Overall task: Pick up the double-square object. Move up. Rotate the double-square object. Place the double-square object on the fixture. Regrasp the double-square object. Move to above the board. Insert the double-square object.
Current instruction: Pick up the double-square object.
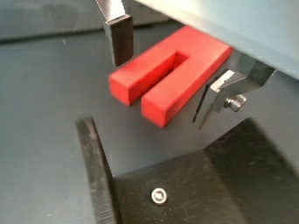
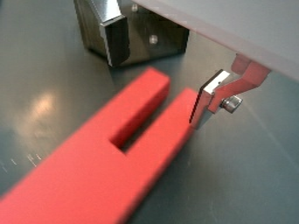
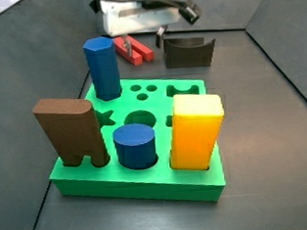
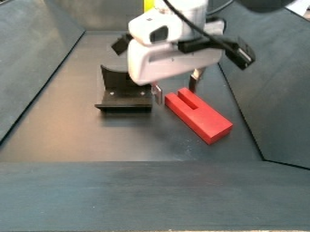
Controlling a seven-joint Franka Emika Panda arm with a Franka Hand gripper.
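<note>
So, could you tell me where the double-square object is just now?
The double-square object lies on the floor beside the fixture, under the open gripper.

We've got two wrist views sitting super close, both looking down past the gripper [image 1: 163, 74] at the double-square object [image 1: 167, 73] on the floor. One side view looks over the board [image 3: 141, 177] toward the fixture [image 3: 188, 52] at the back. Another looks down from the opposite end, closer; both share the fixture and red piece.
</note>
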